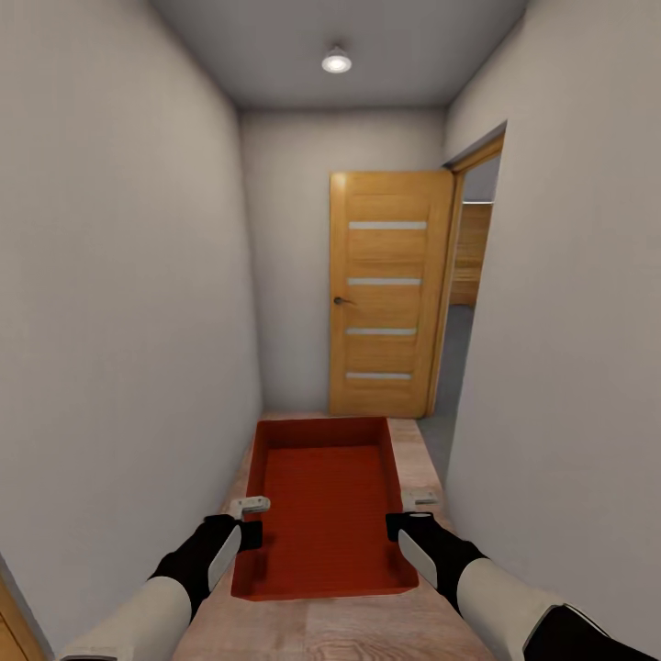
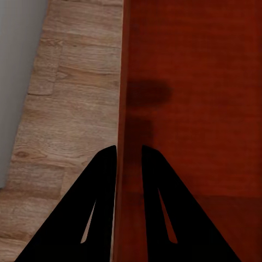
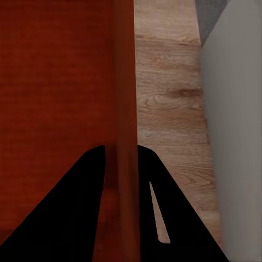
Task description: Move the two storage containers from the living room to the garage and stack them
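Observation:
One orange-red storage container (image 1: 326,500) is held in front of me above light wood plank flooring in a narrow corridor. My left gripper (image 1: 249,534) is shut on its left wall, and in the left wrist view the two black fingers (image 2: 98,207) straddle that wall (image 2: 130,109). On the opposite side my right gripper (image 1: 398,525) is shut on the right wall, with its fingers (image 3: 164,207) on either side of the rim (image 3: 124,109) in the right wrist view. The bin is empty inside.
Grey-white walls (image 1: 119,303) close in on both sides. An open wooden door (image 1: 386,294) stands at the corridor's far end, beside a doorway (image 1: 464,303) on the right. Grey floor begins past the doorway. A ceiling light (image 1: 336,61) glows above.

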